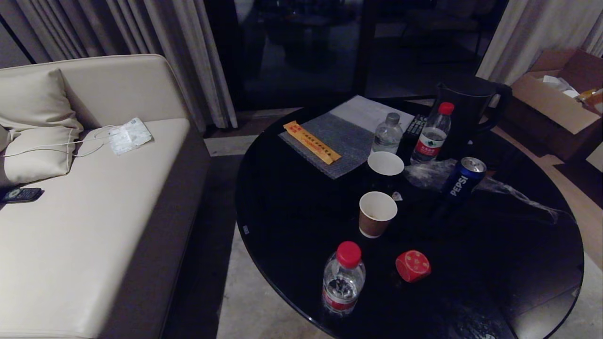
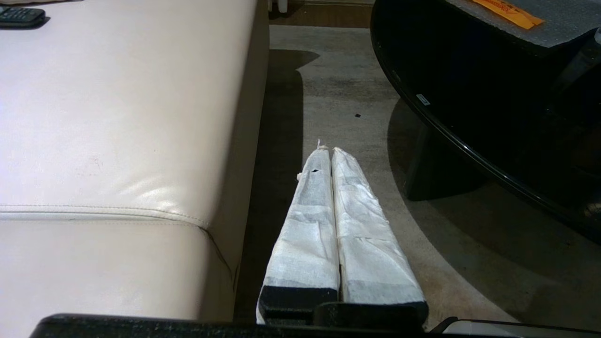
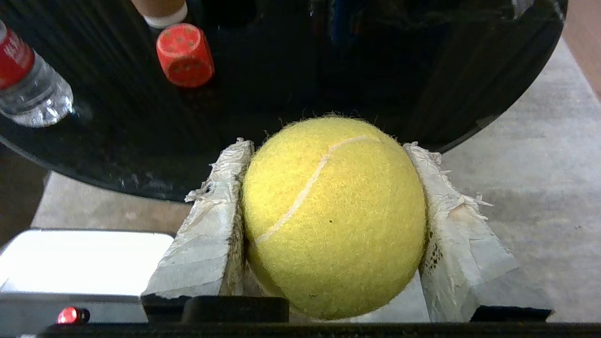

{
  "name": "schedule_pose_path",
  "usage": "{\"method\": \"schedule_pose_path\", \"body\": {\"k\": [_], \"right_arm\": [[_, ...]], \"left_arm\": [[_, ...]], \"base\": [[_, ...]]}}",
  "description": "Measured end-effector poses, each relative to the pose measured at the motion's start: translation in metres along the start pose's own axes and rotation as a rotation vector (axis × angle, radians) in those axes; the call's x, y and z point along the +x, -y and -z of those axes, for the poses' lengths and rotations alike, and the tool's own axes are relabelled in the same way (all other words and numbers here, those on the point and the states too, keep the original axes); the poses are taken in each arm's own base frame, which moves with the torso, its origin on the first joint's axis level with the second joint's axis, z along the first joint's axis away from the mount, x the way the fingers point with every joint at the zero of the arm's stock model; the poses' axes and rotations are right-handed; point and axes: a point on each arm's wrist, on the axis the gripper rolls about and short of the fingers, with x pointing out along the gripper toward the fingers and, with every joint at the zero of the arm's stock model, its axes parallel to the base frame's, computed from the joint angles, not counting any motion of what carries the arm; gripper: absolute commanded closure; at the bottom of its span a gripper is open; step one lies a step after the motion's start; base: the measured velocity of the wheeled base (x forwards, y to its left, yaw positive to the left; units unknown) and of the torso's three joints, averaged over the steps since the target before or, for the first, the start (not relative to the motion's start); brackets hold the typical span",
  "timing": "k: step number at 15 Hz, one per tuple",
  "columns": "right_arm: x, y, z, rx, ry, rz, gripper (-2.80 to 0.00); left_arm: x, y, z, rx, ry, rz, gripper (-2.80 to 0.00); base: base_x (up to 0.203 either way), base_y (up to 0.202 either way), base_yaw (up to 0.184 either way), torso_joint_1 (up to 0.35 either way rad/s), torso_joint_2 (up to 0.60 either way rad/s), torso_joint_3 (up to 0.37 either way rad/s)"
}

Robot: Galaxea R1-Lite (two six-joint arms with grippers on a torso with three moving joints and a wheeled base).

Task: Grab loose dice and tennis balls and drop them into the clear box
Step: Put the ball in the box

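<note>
Near the front edge of the round black bench (image 1: 292, 245), a red die (image 1: 412, 266) sits loose beside a water bottle with a red cap (image 1: 343, 278), with a brown paper cup (image 1: 377, 214) further in toward the middle and a Pepsi can (image 1: 461, 179) beyond that. Just off that front edge, over the pale floor, the right end effector (image 3: 328, 155) is pinching a tennis ball (image 3: 333, 216) between its two taped fingers (image 3: 211, 225), one pad on each side at the ball's widest part; the die shows past it on the bench top. The left end effector (image 2: 331, 152) hangs idle between the cream sofa (image 2: 117, 141) and the bench, its wrapped fingers pressed together on nothing. The clear box is not visible in any view, so where the ball must go cannot be told from here. The ball looks light, fuzzy and a little springy, so it should give slightly under pressure and resist slipping against the rough tape; a hold across its equator, as now, seems the soundest, since a grip nearer one end would likely squeeze it out. The die, by its rounded corners and flat faces, would probably be best taken across two opposite faces, and it looks light as well.
</note>
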Motion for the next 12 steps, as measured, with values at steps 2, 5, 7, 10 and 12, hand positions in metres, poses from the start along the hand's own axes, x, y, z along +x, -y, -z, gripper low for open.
{"method": "schedule_pose_path", "body": {"k": [2, 5, 7, 10, 12], "right_arm": [[-0.0005, 0.0000, 0.0010, 0.017, 0.008, 0.000, 0.00], [-0.0007, 0.0000, 0.0017, 0.023, 0.011, 0.001, 0.00], [-0.0007, 0.0000, 0.0020, 0.022, 0.009, 0.001, 0.00], [-0.0007, 0.0000, 0.0022, 0.022, 0.008, 0.001, 0.00], [-0.0007, 0.0000, 0.0022, 0.022, 0.007, 0.001, 0.00]], "left_arm": [[0.0000, 0.0000, 0.0000, 0.000, 0.000, 0.000, 0.00], [0.0000, 0.0001, 0.0000, 0.008, 0.000, 0.006, 0.00], [0.0000, 0.0000, 0.0000, 0.004, 0.000, 0.002, 0.00], [0.0000, 0.0000, 0.0000, 0.005, 0.000, 0.001, 0.00], [0.0000, 0.0001, 0.0001, 0.010, -0.001, 0.004, 0.00]], "base": [[0.000, 0.000, 0.000, 0.000, 0.00, 0.000], [0.000, 0.000, 0.000, 0.000, 0.00, 0.000], [0.000, 0.000, 0.000, 0.000, 0.00, 0.000], [0.000, 0.000, 0.000, 0.000, 0.00, 0.000], [0.000, 0.000, 0.000, 0.000, 0.00, 0.000]]}}
